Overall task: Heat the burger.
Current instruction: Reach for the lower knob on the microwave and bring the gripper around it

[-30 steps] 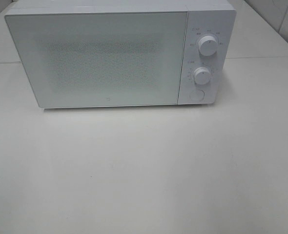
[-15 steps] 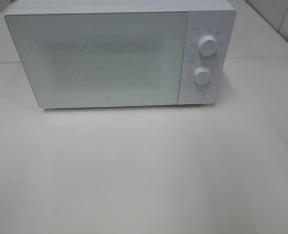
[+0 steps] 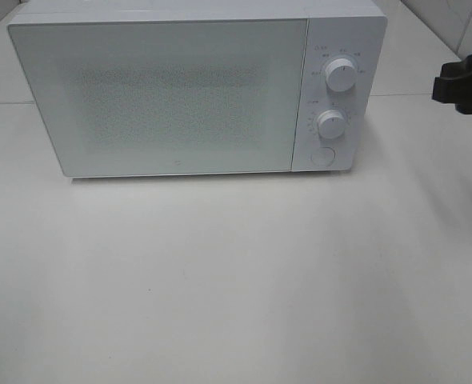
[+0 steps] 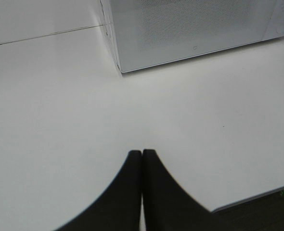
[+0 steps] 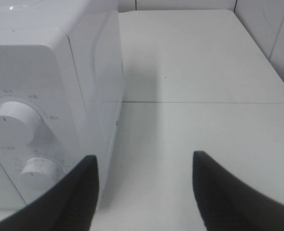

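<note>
The burger is not in view in any frame. A white microwave point(image 3: 196, 88) stands at the back of the table with its door shut; two knobs point(image 3: 340, 77) and a round button sit on its right panel. It also shows in the left wrist view point(image 4: 190, 29) and the right wrist view point(image 5: 45, 96). My right gripper point(image 5: 144, 166) is open and empty, in the air to the right of the microwave's knob panel; it shows at the right edge of the exterior view point(image 3: 464, 84). My left gripper point(image 4: 142, 153) is shut and empty, over the table in front of the microwave's left corner.
The white table point(image 3: 236, 280) spreads in front of the microwave. A seam point(image 5: 204, 102) between table tops runs to the microwave's right. The table's front edge point(image 4: 257, 197) shows in the left wrist view. A tiled wall point(image 3: 460, 24) stands at the back right.
My right gripper has come into the exterior view at the right edge, beside the microwave. Nothing else has moved.
</note>
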Action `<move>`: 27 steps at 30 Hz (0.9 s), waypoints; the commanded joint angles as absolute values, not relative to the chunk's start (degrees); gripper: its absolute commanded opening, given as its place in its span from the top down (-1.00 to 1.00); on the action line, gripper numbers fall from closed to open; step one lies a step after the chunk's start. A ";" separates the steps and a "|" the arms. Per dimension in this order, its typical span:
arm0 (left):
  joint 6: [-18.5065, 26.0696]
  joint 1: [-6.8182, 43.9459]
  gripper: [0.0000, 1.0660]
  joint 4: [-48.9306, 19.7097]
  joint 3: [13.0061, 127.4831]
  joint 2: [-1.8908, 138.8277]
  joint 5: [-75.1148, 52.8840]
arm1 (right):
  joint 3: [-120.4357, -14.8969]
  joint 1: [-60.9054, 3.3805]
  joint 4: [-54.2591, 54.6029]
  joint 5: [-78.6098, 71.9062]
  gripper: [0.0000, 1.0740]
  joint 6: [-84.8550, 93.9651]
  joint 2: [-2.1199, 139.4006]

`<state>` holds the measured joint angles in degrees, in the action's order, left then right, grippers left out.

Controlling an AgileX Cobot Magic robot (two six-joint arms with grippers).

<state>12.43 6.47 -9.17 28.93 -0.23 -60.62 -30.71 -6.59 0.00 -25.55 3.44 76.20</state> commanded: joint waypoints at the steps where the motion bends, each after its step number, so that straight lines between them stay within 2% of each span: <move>1: 12.20 6.42 0.99 -9.00 28.93 -1.43 -59.87 | -31.00 -6.65 0.00 -29.68 -0.06 2.86 79.30; 12: 12.20 6.42 0.99 -9.00 28.93 -1.43 -59.87 | -31.00 -8.77 -0.40 -37.76 -0.06 0.00 85.71; 16: 12.20 6.42 0.99 -9.00 28.93 -1.43 -59.87 | -31.00 -15.24 0.00 -38.62 -0.06 0.63 86.75; 20: 12.20 6.42 0.99 -9.00 28.93 -1.43 -59.87 | -31.00 -18.68 2.06 -40.79 -0.06 0.69 88.24; 27: 12.20 6.42 0.99 -9.00 28.93 -1.43 -59.87 | -31.00 -26.24 11.69 -46.58 -0.06 6.82 92.42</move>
